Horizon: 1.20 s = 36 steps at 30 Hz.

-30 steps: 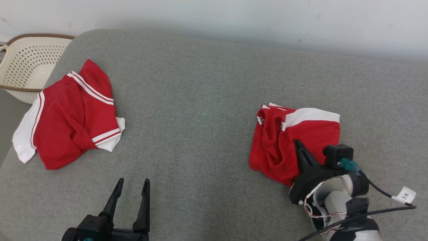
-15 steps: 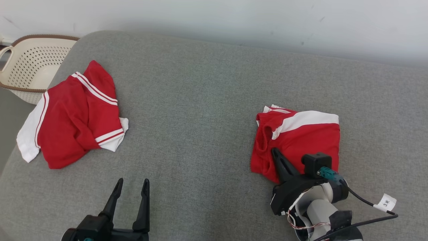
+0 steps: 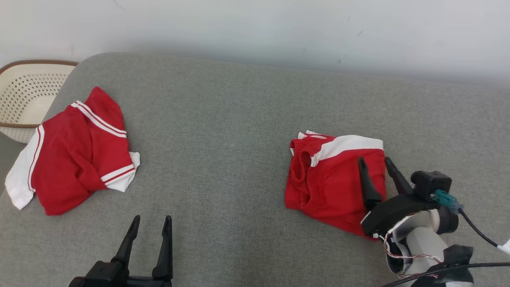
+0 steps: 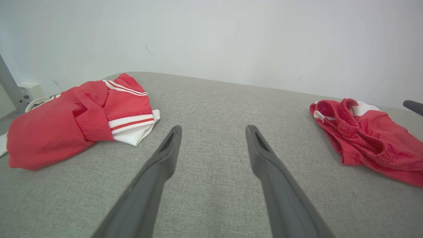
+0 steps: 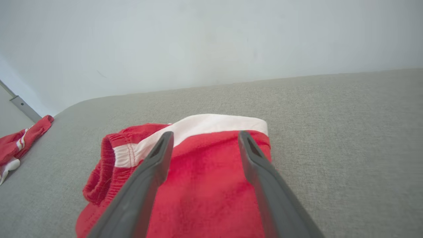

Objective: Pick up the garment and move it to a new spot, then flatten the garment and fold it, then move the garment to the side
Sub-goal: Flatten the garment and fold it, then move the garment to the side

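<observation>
Item 1, shorts (image 3: 330, 179), red with white band, folded, lying at 3 o'clock on the grey cushion (image 3: 239, 131); same piece in the right wrist view (image 5: 205, 185), flat beneath the fingers. Item 2, right gripper (image 3: 373, 160), at 4 o'clock, over the shorts' right edge; change noted: a second ago its fingers were shut together at the cloth, now they stand spread with nothing between them (image 5: 205, 135); whether the tips touch the fabric cannot be told. Reading: the shorts look released at the side spot, but the work does not appear done for this piece, and the arm seems about to close on its right edge again. The whole head view has also shifted, which is the camera's doing, not the cloth's. Item 3, left gripper (image 3: 152, 219), at 7 o'clock, fingers spread and empty above bare cushion (image 4: 213, 128). Item 4, second garment (image 3: 75, 159), red with white stripes, loosely heaped at 9 o'clock, well apart from the shorts. Item 5, basket (image 3: 24, 87), cream, perforated, brown rim, at 10 o'clock beyond the cushion's edge. Writing: none legible; the white tag (image 3: 506, 247) on the right arm's cable is cut by the frame edge; no brand marks seen on either garment
</observation>
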Tool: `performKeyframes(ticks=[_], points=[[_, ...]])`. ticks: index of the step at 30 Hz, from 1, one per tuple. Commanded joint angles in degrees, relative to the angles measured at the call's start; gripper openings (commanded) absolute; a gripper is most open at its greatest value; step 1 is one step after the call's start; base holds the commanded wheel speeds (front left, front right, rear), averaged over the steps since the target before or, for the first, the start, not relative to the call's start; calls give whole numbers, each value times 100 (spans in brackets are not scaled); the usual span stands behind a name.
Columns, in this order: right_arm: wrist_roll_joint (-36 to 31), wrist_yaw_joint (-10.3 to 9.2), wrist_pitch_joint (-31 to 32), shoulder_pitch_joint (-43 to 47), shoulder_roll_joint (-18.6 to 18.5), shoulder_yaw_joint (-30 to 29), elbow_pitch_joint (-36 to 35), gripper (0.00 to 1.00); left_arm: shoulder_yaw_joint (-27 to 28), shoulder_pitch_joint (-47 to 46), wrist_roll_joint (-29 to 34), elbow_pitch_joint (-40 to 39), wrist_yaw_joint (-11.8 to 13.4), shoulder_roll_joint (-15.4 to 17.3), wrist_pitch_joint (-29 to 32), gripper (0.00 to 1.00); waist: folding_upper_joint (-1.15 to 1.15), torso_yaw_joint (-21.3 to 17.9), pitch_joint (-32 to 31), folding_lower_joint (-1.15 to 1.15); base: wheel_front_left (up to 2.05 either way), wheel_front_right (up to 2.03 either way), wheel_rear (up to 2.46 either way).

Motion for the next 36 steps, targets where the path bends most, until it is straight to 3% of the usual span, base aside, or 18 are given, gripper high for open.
performKeyframes(ticks=[1,10,19,29,31,32,33,36], points=[[83,-1,-20,95,-80,-52,-44,100,43,106,38,-32,25,5,-14,100,0,-95,-80,0,0,0,0],[494,-1,-20,41,-385,-77,343,100,132,200,67,-80,-16,5,-14,100,0,-207,-143,0,0,0,0],[1144,-1,234,-152,-301,601,1042,100,72,184,2,-57,-11,5,-14,100,0,-140,-89,0,0,0,0],[2026,-1,649,-362,-321,1279,1325,100,30,164,-53,-53,3,5,-14,100,0,-85,-21,0,0,0,0],[2148,-1,672,-396,-352,1409,1350,37,22,149,-62,-46,4,5,-14,100,0,-79,-5,0,0,0,0],[2148,-1,672,-396,-352,1409,1350,37,22,149,-62,-46,4,5,-14,100,0,-79,-5,0,0,0,0],[2188,0,663,-414,-370,1466,1366,0,18,140,-67,-42,4,5,-14,100,0,-75,1,0,0,0,0],[2268,-1,515,-526,-458,1605,1405,0,32,121,-85,-31,10,5,-14,100,0,-81,24,0,0,0,0]])
